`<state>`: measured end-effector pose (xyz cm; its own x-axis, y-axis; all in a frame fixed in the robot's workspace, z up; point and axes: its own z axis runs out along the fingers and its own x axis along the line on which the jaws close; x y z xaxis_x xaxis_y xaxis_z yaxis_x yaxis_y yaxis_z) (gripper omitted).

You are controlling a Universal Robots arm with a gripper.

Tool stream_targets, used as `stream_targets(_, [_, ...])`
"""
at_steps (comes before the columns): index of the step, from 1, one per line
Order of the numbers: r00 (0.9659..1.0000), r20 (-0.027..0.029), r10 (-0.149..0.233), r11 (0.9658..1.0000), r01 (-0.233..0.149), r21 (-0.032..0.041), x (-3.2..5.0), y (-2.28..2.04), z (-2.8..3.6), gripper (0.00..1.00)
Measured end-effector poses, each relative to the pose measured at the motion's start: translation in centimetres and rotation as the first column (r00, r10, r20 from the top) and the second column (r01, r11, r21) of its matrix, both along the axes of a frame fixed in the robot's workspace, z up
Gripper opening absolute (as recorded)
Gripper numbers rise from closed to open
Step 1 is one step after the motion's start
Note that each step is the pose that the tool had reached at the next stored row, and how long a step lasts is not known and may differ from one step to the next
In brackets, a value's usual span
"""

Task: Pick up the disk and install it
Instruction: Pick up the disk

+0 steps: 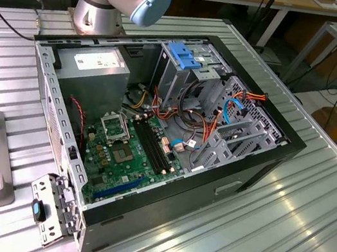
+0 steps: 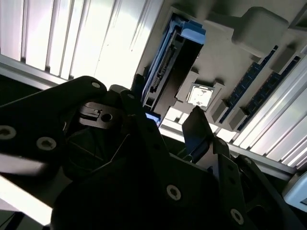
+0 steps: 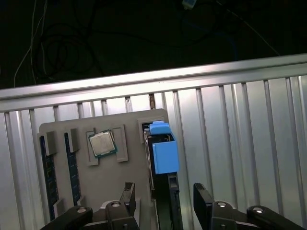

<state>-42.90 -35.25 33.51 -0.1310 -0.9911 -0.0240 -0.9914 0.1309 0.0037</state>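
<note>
End effector: the end effector (image 3: pixel 165 194) was released, its two dark fingers (image 3: pixel 204 201) spread apart, one on each side of the disk, with a gap showing on both sides.
Disk: the disk (image 3: pixel 162 158) stood on edge in a slot of the grey holder tray, between the fingers and touched by neither. Its bright blue carrier end pointed away from the end effector. In the second wrist view the disk (image 2: pixel 165 72) showed a dark side face with the blue rail along it.
Holder tray: the grey holder tray (image 3: pixel 105 177) lay flat on the ribbed metal tabletop (image 3: pixel 240 143).
Processor: a square silver processor chip (image 3: pixel 101 143) sat in a recess of the tray, just beside the disk's slot. It also showed in the second wrist view (image 2: pixel 199 95).
Memory sticks: two dark blue memory sticks (image 3: pixel 45 165) stood in slots at the tray's far side from the disk.
Computer case: in the exterior view the open computer case (image 1: pixel 260 162) lay on its side on the tabletop, with the green motherboard (image 1: pixel 131 152) facing up.
Drive cage: a tall grey cage (image 1: pixel 176 82) inside the case carried a blue bracket (image 1: pixel 184 56) on top.
Arm base: the arm base (image 1: pixel 96 15) stood on the tabletop behind the case.
</note>
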Motion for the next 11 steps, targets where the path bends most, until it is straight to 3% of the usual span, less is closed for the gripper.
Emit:
stream_targets(2, [1.0, 0.0001, 0.0, 1.0, 0.0, 0.0, 0.0, 0.0, -0.62, 0.6])
stream_targets(8, [1.0, 0.0, 0.003, 1.0, -0.003, -0.0003, 0.0, 0.0, -1.71, 0.6])
stream_targets(11, [0.9984, 0.0, 0.056, 0.9984, -0.056, -0.0009, 0.0, 0.0, -2.25, 0.6])
